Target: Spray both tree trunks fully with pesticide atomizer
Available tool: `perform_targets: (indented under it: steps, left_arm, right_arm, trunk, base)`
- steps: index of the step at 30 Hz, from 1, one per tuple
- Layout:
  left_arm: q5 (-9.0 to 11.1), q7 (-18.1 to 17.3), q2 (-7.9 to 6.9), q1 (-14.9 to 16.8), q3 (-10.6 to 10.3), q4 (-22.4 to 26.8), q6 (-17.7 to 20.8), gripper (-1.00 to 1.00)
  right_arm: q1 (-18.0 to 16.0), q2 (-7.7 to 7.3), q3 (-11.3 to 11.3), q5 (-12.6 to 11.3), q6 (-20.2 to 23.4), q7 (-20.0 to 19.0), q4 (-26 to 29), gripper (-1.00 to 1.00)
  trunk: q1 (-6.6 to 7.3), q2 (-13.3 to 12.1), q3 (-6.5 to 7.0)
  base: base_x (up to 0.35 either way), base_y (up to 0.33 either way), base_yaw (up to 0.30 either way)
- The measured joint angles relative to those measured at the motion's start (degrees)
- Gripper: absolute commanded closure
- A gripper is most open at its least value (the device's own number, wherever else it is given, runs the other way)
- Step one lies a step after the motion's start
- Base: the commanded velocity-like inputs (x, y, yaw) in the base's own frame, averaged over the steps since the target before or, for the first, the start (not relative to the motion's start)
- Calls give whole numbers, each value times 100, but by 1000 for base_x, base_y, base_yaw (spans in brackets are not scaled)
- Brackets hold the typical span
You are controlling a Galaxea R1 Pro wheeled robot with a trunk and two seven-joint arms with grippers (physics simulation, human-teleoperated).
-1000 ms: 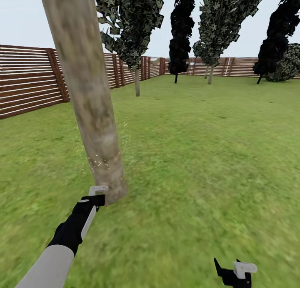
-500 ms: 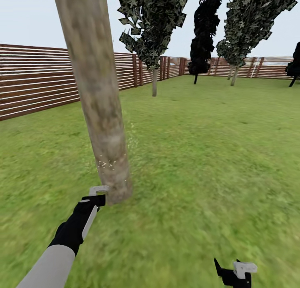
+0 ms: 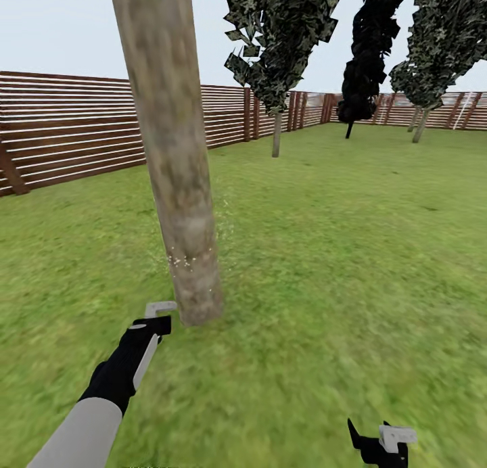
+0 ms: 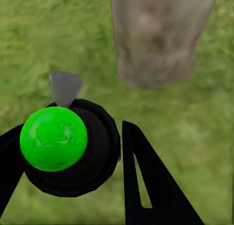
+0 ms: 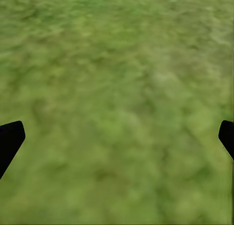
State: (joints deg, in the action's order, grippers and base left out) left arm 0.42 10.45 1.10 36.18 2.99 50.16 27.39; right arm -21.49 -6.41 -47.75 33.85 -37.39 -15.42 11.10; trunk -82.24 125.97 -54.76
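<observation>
- Head view: left gripper (image 3: 157, 317) sits low, just beside base of tree trunk (image 3: 174, 150); trunk rises up and ahead of it, long axis near vertical w/ slight lean. White spray specks on lower bark. Right gripper (image 3: 379, 444) well apart over lawn (image 3: 352, 251).
- Left wrist view: fingers (image 4: 146, 181) clamped round sprayer (image 4: 70, 147), green top, nozzle aimed at trunk base.
- Right wrist view: fingertips wide apart, nothing held, grass below.

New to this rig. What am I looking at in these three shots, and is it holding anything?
It's a simulated two-armed wheeled robot on a lawn fenced in wood. The wide shot comes from its head camera; the other two sit near each claw, looking along the fingers. The left claw grips the pesticide atomizer, a black body with a green cap, aimed at the foot of the tree trunk. White specks dot the bark. The right claw is open over bare grass.
</observation>
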Motion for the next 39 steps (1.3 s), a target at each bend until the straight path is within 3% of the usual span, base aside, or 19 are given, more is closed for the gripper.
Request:
perform_targets:
  steps: [5, 7, 10, 12, 14, 16, 17, 18, 20, 22, 23, 26, 28, 31, 35, 37, 39]
  left_arm:
    - [-28, -41, 14, 27, -62, -35, -9, 100]
    - [-77, -51, 30, 110, -429, 21, 87, 100]
    - [-62, -90, 79, 151, -767, 733, 628, 100]
    - [-8, -88, 97, 533, -889, 820, 1078, 100]
    - [70, -91, 107, 834, -902, 791, 1270, 100]
    - [242, -98, 236, 1036, -911, 800, 1493, 100]
    - [210, -94, 232, 1063, -900, 823, 1581, 100]
    - [197, -93, 201, 1076, -882, 832, 1614, 100]
    - [165, -96, -17, 1058, -662, 859, 1658, 100]
    - [233, -98, -41, 1056, -615, 958, 1786, 100]
    - [244, -100, -13, 1059, -612, 1073, 1936, 100]
    - [252, -86, 354, 1078, -619, 1465, 2292, 100]
    - [199, -79, 393, 1081, -618, 1505, 2352, 100]
    - [132, -66, 317, 1075, -602, 1566, 2387, 100]
    - [122, -65, -157, 1072, -542, 1830, 2535, 100]
    - [195, -54, -138, 1069, -587, 1950, 2573, 100]
    - [198, 8, 100, 1083, -608, 2021, 2574, 100]
  right_arm:
    - [0, 0, 0, -2, 0, -1, 0, -100]
    - [0, -4, -2, -3, 0, -1, 0, -100]
    - [0, -5, -2, -3, 0, 6, 0, -100]
    - [0, -2, -1, -3, 0, 2, 0, -100]
    - [0, -1, -2, -3, 0, 1, 0, -100]
    - [0, -1, -2, -3, 0, 0, 0, -100]
    - [0, 0, -2, -3, 0, 3, 0, -100]
    - [-3, 0, -1, -2, 0, 2, 0, -100]
    - [-1, 0, -1, -2, 0, 0, 0, -100]
    - [0, 0, -2, -3, 0, -1, 0, -100]
    - [0, 0, -1, -3, 0, -1, 1, -100]
    - [0, 0, -2, -3, 0, 0, 1, -100]
    - [0, 0, -1, -2, 0, 1, 0, -100]
    - [0, 0, -1, -2, 0, 4, 0, -100]
    - [0, -1, -1, -1, 0, 1, -1, -100]
    - [0, 0, -2, -1, 0, 5, 0, -100]
    - [0, 0, -2, -3, 0, 2, 0, -100]
  trunk:
    - [-1, 0, 0]
    - [-3, 0, 0]
    - [0, 0, 0]
    - [1, 0, 1]
    - [1, 0, 1]
    - [0, 0, 0]
    - [0, 0, 0]
    - [0, 0, 0]
    - [0, 0, 0]
    - [0, 0, 0]
    - [-1, 0, 0]
    - [-2, 0, 0]
    - [0, 0, 0]
    - [0, 0, 0]
    - [0, 0, 0]
    - [0, 0, 0]
    - [0, 0, 0]
  base:
    - [-78, -7, 4]
    - [-201, 0, 0]
    - [-24, 0, 0]
    - [-2, 0, 0]
    - [0, 0, 0]
    - [0, 0, 0]
    - [0, 0, 0]
    - [0, 0, 0]
    - [0, 0, 0]
    - [-50, -65, 0]
    - [-142, -178, 0]
    - [-153, -147, 0]
    - [-42, -33, 0]
    - [-7, -5, 0]
    - [0, 0, 0]
    - [0, 0, 0]
    - [0, 0, 0]
